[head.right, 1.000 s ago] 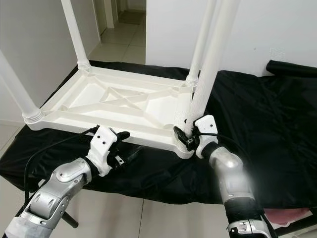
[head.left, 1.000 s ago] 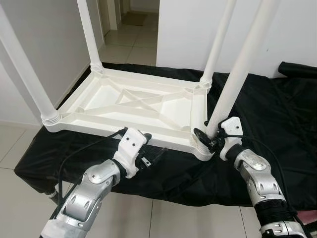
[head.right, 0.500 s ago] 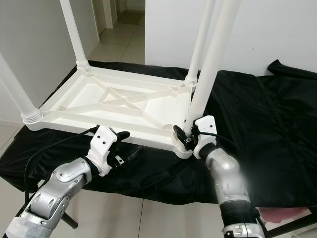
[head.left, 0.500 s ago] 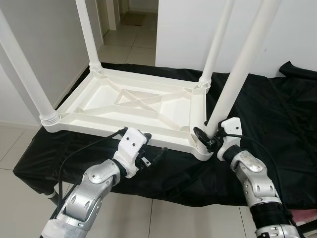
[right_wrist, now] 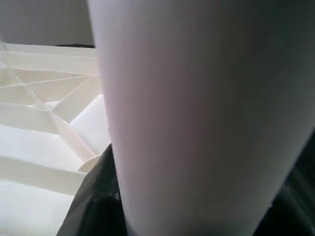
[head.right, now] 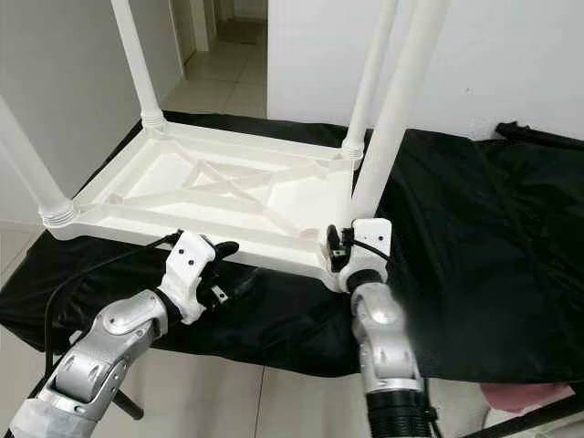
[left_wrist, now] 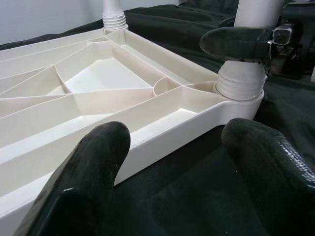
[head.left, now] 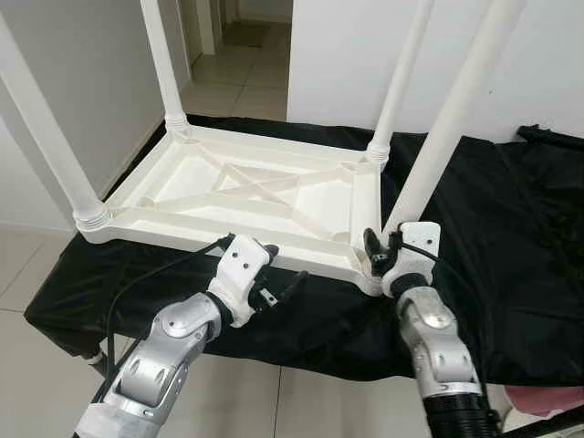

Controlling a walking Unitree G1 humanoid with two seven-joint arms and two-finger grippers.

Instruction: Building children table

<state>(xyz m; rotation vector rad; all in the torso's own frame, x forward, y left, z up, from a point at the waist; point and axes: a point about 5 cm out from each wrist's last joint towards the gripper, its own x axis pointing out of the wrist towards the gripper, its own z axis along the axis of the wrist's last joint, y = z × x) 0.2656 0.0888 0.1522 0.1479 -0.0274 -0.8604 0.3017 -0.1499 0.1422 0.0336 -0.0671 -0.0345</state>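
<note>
A white plastic children's table [head.left: 182,233] lies upside down on a black cloth, its legs pointing up. My right gripper [head.left: 381,254] is at the base of the near right leg [head.left: 447,128], just above its threaded socket [left_wrist: 239,86], and is shut on the leg. In the right wrist view that leg [right_wrist: 197,113] stands close between the fingers [right_wrist: 96,196]. My left gripper [head.left: 283,266] is open just in front of the tabletop's near rim [left_wrist: 162,142], with nothing between its fingers [left_wrist: 93,167].
Three more legs stand at the far left [head.left: 160,64], far right [head.left: 397,78] and near left [head.left: 50,146] corners. The black cloth [head.left: 511,228] covers a low platform with tiled floor [head.left: 27,274] around it. White walls and a doorway [head.left: 242,36] lie behind.
My right forearm has swung left, from out at the right to nearly beneath the near right leg, with the gripper still around the leg's base. The left arm has stayed put.
</note>
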